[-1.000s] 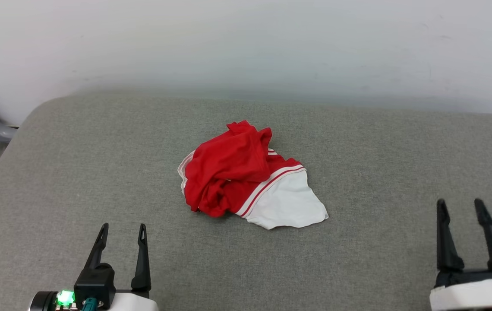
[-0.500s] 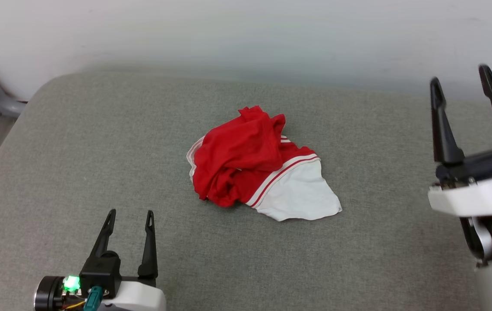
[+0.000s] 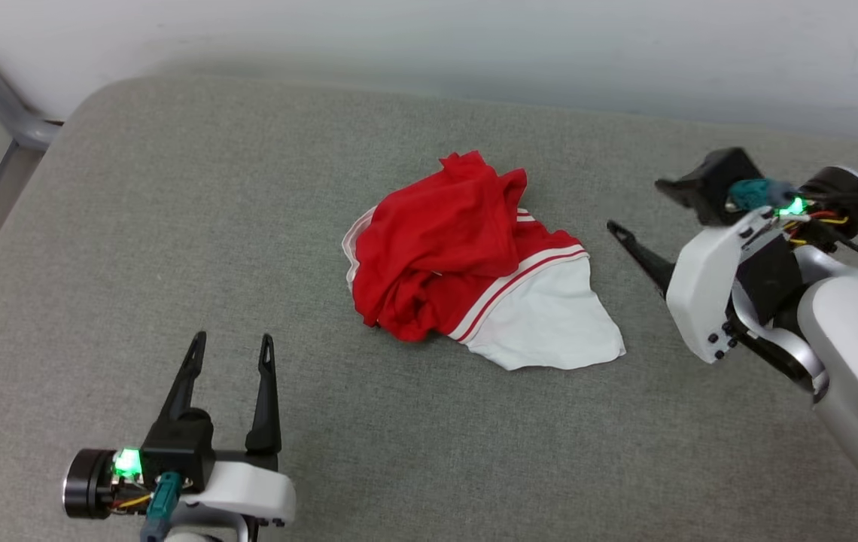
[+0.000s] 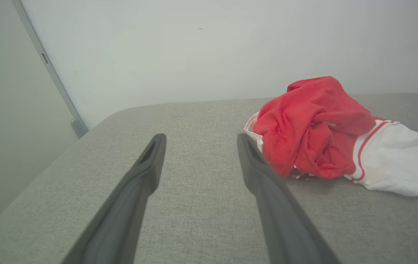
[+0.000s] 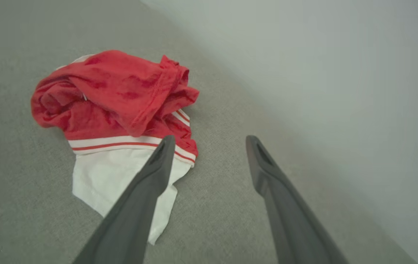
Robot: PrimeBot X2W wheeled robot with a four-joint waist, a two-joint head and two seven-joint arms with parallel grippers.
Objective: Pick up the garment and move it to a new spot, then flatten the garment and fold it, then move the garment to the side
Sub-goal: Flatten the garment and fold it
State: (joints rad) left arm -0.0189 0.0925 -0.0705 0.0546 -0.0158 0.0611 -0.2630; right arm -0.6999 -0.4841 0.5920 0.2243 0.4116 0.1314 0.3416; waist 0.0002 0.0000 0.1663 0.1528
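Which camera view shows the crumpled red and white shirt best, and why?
The head view: the whole shirt lies unobstructed from above on the grey cushion, white sleeve spread out. The left wrist view sees it low, side-on, at the right edge. The right wrist view has a finger crossing the white sleeve.

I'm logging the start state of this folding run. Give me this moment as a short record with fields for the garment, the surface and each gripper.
garment: red jersey shirt, crumpled in a heap, its white sleeve spread toward the robot's right
surface: grey fabric cushion against a pale wall
left gripper: open, empty, apart from the shirt
right gripper: open, empty, fingers aimed toward the sleeve, no grasp
task stage: pick-up not yet done
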